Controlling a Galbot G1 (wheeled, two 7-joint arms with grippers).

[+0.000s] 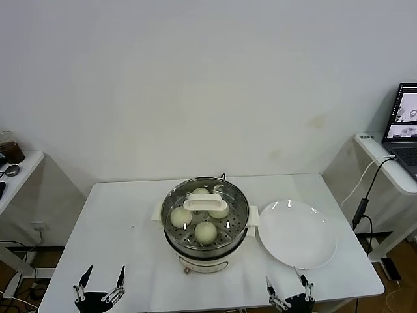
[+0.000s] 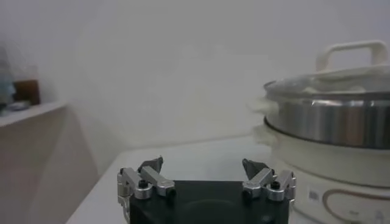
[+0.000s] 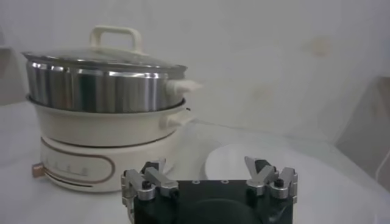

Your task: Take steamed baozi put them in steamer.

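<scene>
A white surface carries an empty white plate at its right side. A glass lid with a white handle is there. A laptop sits on a side surface far right.

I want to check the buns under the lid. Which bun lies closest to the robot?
The bun at the front of the steamer, just ahead of the lid handle. The other buns lie beside or behind the handle.
</scene>
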